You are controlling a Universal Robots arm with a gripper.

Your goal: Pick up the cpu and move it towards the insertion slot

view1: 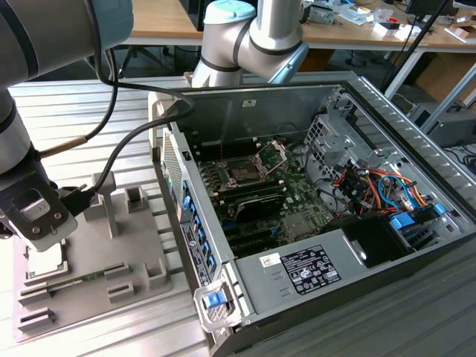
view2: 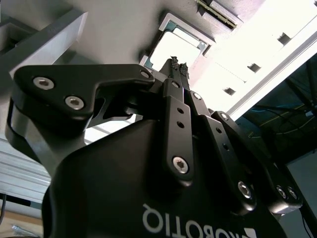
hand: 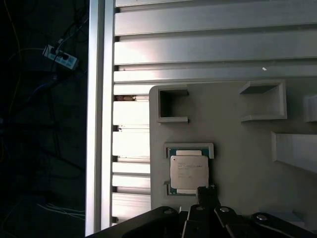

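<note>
Currently, at the exterior view's left, the gripper (view2: 178,64) hovers over the grey tray (view1: 137,249), fingertips pinched together and holding nothing. The cpu (hand: 188,171) lies flat in its tray recess, just beside the tips. Judged light, thin and rigid, with a slippery lid and fragile underside; grasp by two opposite edges. Further right, the insertion slot (view1: 244,172) sits well apart.

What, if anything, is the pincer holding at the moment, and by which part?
Nothing: the pincer is shut with nothing in it, close to the small silvery square chip, which lies flat in a recess of the grey plastic tray.
</note>
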